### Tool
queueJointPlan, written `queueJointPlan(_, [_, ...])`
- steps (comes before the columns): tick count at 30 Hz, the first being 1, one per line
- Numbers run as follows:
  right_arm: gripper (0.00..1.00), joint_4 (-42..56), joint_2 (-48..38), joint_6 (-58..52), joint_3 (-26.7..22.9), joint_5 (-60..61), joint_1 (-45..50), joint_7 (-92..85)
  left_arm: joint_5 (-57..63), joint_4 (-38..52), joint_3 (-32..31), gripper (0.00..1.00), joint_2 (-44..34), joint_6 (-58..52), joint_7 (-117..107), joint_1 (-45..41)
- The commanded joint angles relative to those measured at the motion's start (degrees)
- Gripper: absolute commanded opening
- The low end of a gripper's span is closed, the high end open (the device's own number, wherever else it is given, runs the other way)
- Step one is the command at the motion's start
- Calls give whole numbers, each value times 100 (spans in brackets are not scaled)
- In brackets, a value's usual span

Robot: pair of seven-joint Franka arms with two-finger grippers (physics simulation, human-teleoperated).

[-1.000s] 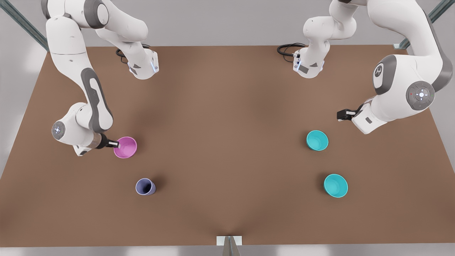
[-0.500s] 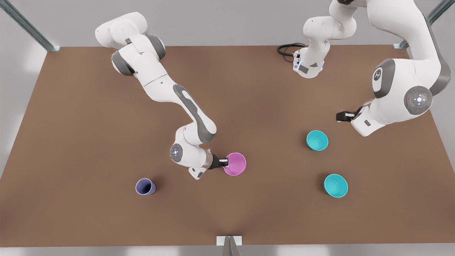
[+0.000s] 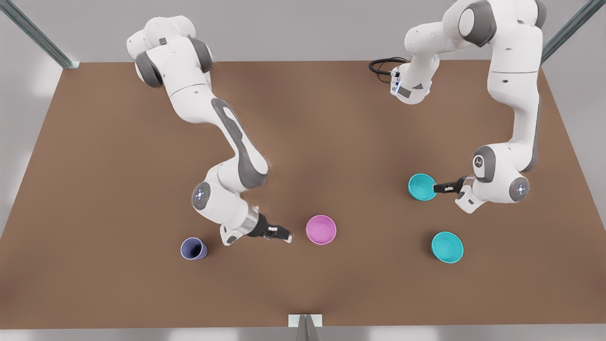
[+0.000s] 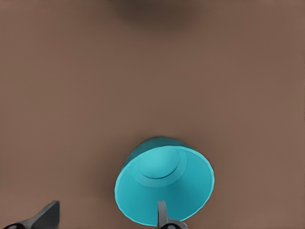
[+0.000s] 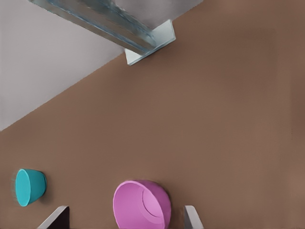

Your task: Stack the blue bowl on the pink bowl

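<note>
2 grippers open, left gripper point(image 3: 434, 188) straddling blue bowl point(image 3: 421, 186) rim, right gripper point(image 3: 287, 236) beside pink bowl point(image 3: 321, 229)

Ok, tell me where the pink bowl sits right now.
In the front view the pink bowl stands on the table near its middle front, just off the right gripper, whose open jaws are apart from it, with the lavender cup farther toward the view's left.

The pink bowl point(image 3: 321, 229) stands upright, mouth up, mid-counter nearer the front edge. The blue bowl point(image 3: 422, 186), turquoise and upright, sits well apart toward the counter's right edge.
</note>
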Motion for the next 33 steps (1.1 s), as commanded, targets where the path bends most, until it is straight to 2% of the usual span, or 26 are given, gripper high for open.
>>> queueJointPlan(1, [100,44,-317,-3333,-460,-515,-277,487,-178,-63,-2,100,24,1109,844,-16])
queueJointPlan(3, [100,27,-397,-4337,-576,-1877,-1199,-1367,-187,-63,-2,100,76,1117,844,-16])
queueJointPlan(6, [100,71,-756,-4531,-558,-3293,-2150,-3310,-178,-432,-2,100,120,1082,1169,-16])
queueJointPlan(7, [100,211,-1195,-4917,-540,-3444,-2080,-3479,-178,-528,-2,100,120,1082,1169,-16])
queueJointPlan(8, [100,-34,-2039,-5094,-330,-3453,-2097,-3444,-178,-555,-2,100,173,1082,1169,-16])
queueJointPlan(10, [100,-1194,-3674,-5068,197,-3892,-2255,-3383,-178,-564,-2,100,234,1082,1169,-25])
queueJointPlan(11, [100,-1589,-4140,-5007,312,-3910,-2256,-3260,-178,-564,-2,100,287,1091,1169,-43])
queueJointPlan(12, [100,-1933,-4405,-4743,391,-3971,-2299,-3260,-178,-564,-2,73,279,1091,1160,-52])
queueJointPlan(13, [100,-2056,-4457,-4699,672,-3980,-2633,-3260,-178,-564,-2,45,279,1091,1151,-52])
queueJointPlan(15, [100,-2768,-4880,-4198,787,-4006,-2704,-3260,-318,-564,-2,25,279,1082,1125,-52])
queueJointPlan(16, [100,-2768,-4853,-4198,787,-4015,-2695,-3260,-485,-564,-11,21,270,1065,1125,-51])
queueJointPlan(22, [100,-2619,-4616,-4259,760,-4129,-2651,-3260,-661,-476,-11,21,191,828,1116,-60])
queueJointPlan(24, [100,-2285,-4247,-4391,752,-4129,-2642,-3251,-1118,174,-11,21,112,10,537,-341])
queueJointPlan(25, [100,-2285,-4203,-4391,752,-4129,-2642,-3251,-1118,376,-11,21,6,-16,-175,-807])
queueJointPlan(27, [100,-2285,-4185,-4400,752,-4129,-2642,-3251,-1110,842,-178,21,-3,-16,-905,-1176])
queueJointPlan(30, [100,-2285,-4176,-4391,752,-4129,-2651,-3242,-592,2720,-178,21,1199,-270,-2415,-2169])
queueJointPlan(31, [100,-2293,-4176,-4391,752,-4129,-2651,-3242,-451,3687,-178,21,1823,-491,-2890,-2450])
queueJointPlan(33, [100,-2293,-4176,-4391,752,-4129,-2651,-3242,-197,4603,-90,21,2449,-491,-3540,-2925])
